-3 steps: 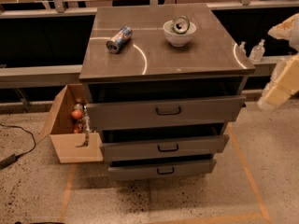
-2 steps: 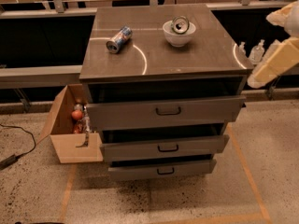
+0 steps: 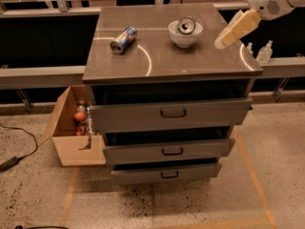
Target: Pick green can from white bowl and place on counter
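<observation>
The gripper [image 3: 220, 42], matt cream plastic, hangs over the counter's [image 3: 190, 61] right side. Left of it, the bowl [image 3: 185, 36] is glossy white ceramic; the can [image 3: 186, 26] in it shows a shiny metal top. The counter is smooth, with glare arcs, above 3 matt grey metal drawers [image 3: 205, 113].

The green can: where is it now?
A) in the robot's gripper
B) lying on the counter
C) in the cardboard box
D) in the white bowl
D: the green can sits in the white bowl, silver top showing; the gripper hovers right of the bowl above the counter, apart from it.
</observation>
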### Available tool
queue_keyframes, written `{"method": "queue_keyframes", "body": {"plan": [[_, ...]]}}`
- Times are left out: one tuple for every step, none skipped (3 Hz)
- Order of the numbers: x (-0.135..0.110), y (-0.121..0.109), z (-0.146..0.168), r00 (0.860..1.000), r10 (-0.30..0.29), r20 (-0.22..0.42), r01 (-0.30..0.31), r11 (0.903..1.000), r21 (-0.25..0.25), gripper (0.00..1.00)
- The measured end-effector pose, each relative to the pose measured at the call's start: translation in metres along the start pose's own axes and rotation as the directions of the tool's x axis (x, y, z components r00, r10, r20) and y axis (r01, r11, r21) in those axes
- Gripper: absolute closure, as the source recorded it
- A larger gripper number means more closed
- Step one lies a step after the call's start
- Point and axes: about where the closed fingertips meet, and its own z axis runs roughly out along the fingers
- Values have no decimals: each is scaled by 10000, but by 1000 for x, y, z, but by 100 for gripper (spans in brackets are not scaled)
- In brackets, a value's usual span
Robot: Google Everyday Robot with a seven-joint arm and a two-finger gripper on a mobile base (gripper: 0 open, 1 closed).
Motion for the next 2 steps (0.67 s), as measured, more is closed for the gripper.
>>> {"method": "queue_keyframes", "body": {"plan": [[-12,-45,38,9972,-263,705,232,9987,445,0],[-8,-78,53,9961,-57,878,-45,9933,1151,0]]}}
